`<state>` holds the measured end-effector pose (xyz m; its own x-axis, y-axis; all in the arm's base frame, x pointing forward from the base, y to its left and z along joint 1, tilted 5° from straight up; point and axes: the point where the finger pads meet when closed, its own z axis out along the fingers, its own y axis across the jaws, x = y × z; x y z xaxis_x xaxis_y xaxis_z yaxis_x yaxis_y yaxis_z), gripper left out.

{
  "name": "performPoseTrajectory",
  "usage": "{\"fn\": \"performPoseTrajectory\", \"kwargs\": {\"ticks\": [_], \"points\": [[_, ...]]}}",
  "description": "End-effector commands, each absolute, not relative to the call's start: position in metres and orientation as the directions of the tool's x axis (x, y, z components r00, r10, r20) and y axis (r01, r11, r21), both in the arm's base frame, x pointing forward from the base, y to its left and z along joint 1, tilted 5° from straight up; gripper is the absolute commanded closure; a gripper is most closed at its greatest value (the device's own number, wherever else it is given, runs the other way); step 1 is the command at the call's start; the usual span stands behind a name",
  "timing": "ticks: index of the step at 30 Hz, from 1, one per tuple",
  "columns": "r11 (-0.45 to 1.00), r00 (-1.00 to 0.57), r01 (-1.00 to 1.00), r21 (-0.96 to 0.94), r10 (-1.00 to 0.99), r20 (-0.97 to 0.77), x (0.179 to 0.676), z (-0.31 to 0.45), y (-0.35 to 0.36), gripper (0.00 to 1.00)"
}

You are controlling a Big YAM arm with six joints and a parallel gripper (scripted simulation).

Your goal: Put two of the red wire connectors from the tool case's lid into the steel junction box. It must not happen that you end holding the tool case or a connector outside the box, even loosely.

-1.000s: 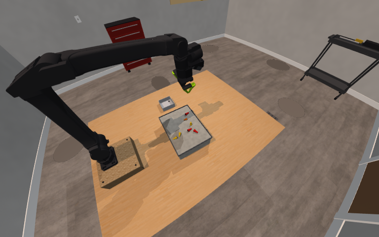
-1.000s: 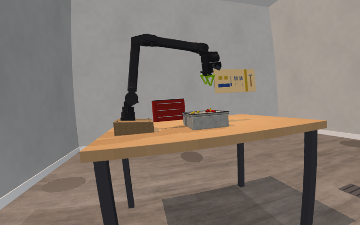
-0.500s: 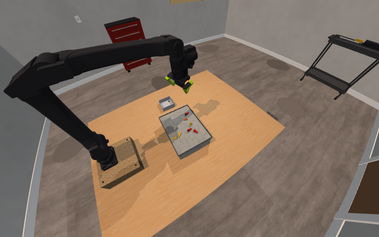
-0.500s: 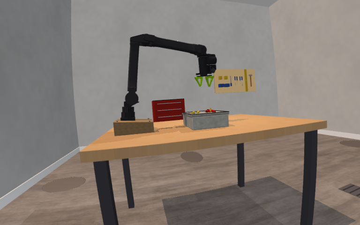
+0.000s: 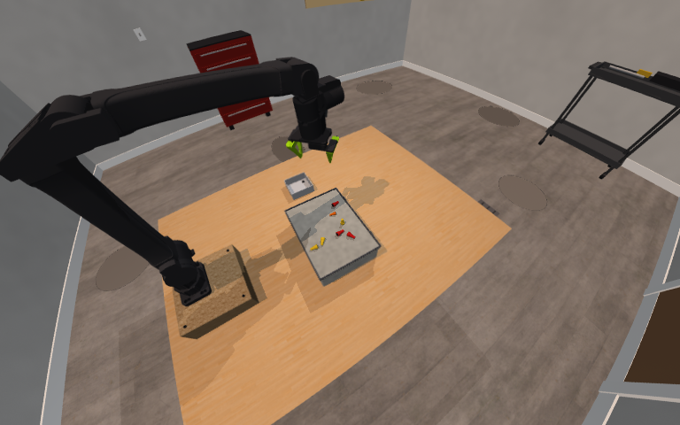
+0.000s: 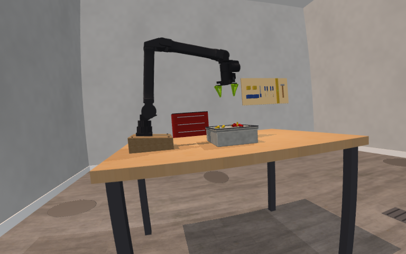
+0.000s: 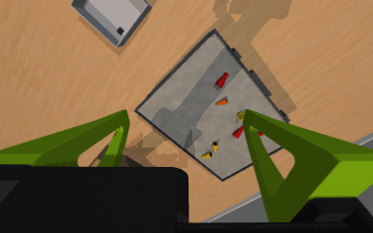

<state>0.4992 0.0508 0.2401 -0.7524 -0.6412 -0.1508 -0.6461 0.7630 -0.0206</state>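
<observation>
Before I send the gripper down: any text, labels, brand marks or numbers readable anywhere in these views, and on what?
None can be read.
Tool case: plain grey, no label.
Junction box: no marking.
Red drawer cabinet: only pale handle bars.
Wall tool board: tool shapes only, no lettering.
Gripper: open, unmarked.

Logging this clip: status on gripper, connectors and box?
Gripper open, empty, high above the table. Three red connectors on the case lid, none in the junction box. Nothing in the way.
</observation>
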Motion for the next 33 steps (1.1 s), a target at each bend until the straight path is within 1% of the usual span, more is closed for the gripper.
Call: {"fn": "performPoseTrajectory", "kwargs": {"ticks": [1, 2, 4, 5, 12, 19, 21, 24, 27, 33], "points": [[0.646, -0.637, -0.762, -0.043, -0.76, -0.131, 0.49, 0.245, 0.057, 0.0], [0.624, -0.615, -0.78, -0.05, -0.778, -0.127, 0.488, 0.246, 0.058, 0.0], [0.624, -0.615, -0.78, -0.05, -0.778, -0.127, 0.488, 0.246, 0.058, 0.0], [0.571, -0.562, -0.819, -0.063, -0.819, -0.115, 0.484, 0.249, 0.059, 0.0], [0.399, -0.394, -0.913, -0.09, -0.916, -0.073, 0.472, 0.253, 0.061, 0.0], [0.219, -0.218, -0.973, -0.076, -0.976, -0.017, 0.463, 0.245, 0.064, 0.0], [0.219, -0.218, -0.973, -0.076, -0.976, -0.017, 0.463, 0.245, 0.064, 0.0], [0.139, -0.139, -0.987, -0.083, -0.99, -0.001, 0.458, 0.25, 0.064, 0.0], [0.091, -0.092, -0.992, -0.088, -0.996, 0.009, 0.455, 0.253, 0.065, 0.0], [0.07, -0.072, -0.993, -0.093, -0.997, 0.012, 0.457, 0.256, 0.063, 0.0]]}}
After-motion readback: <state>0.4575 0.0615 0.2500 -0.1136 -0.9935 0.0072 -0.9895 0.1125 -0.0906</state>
